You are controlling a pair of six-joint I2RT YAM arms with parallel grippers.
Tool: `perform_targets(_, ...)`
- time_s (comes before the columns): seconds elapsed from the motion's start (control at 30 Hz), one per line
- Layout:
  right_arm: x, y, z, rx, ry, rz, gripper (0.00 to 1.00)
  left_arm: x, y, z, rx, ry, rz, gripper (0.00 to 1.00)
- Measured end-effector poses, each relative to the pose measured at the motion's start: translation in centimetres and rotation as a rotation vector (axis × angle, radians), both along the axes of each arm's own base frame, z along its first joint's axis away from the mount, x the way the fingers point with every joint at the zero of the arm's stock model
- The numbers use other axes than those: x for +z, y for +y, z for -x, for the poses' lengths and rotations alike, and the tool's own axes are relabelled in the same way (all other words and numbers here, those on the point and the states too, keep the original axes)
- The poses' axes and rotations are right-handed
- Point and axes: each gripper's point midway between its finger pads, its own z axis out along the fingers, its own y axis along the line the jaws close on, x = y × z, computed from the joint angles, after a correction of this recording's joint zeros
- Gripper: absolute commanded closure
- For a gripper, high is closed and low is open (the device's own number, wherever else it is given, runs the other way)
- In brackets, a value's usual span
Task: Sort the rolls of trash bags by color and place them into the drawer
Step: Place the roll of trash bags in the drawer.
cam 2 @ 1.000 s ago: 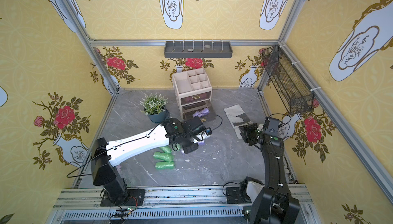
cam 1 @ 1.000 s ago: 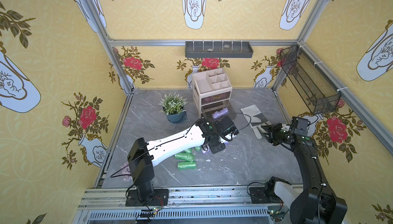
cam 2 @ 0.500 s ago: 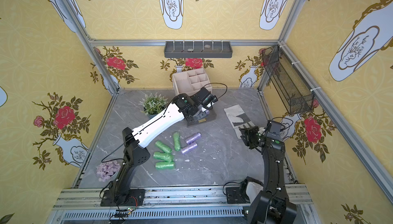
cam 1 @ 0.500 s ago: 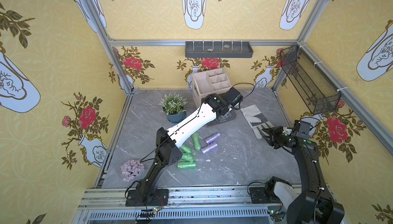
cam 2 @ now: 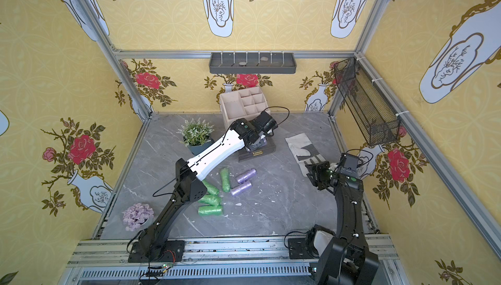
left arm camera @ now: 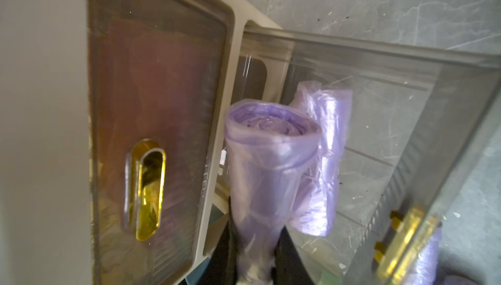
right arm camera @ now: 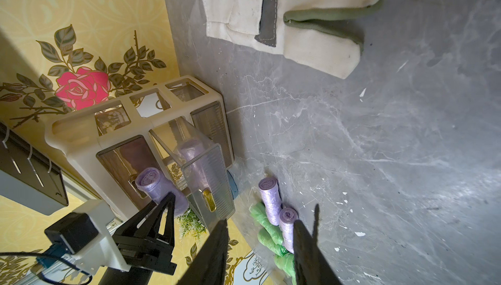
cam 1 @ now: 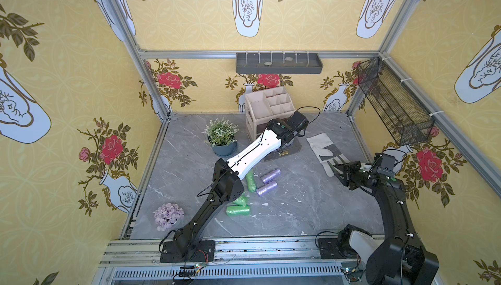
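Nearest the base rail, four green rolls (cam 2: 210, 210) lay loose on the table (cam 2: 284, 210). Just beyond them, two loose lilac rolls (cam 2: 240, 188) lay side by side. All six were well short of the drawer, and neither arm touched them.

The right gripper (cam 2: 309, 173) was spread with nothing between its fingers. It was poised beside the glove (cam 2: 303, 145), well apart from every roll and from the drawer.

Farther back, the left gripper (left arm camera: 256, 232) was pinching one end of the held lilac roll (left arm camera: 268, 161). The roll's long axis continued the line of the fingers, with the free end leading toward the organiser (cam 2: 244, 102). The roll hung over the open lower drawer (right arm camera: 210, 186), just in front of the closed upper drawer face (left arm camera: 157, 107). It appeared clear of the drawer floor.

Inside the drawer, the stored lilac roll (left arm camera: 325, 145) lay flat with its axis running side to side. It sat just beside and below the held one, on roughly the same heading.

Assessment: the coming move depended on the free strip of drawer floor next to the stored lilac roll. The held roll was above that strip but tipped, so it needed to be lowered and laid alongside before release. Only the left arm was in reach. Whether the roll's gripped end had cleared the drawer's front panel could not be confirmed.
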Motion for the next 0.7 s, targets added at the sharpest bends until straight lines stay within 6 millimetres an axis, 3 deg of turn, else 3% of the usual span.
perform_targets(0.47, -0.4, -0.3, -0.1, -0.003, 0.013, -0.005, 0.59, -1.2, -2.3, -1.8, -0.010, -0.027, 0.083, 0.78)
perform_targets(0.7, -0.5, -0.4, -0.1, -0.002, 0.011, -0.006, 0.59, -2.5, -1.9, -2.9, 0.001, -0.023, 0.071, 0.76)
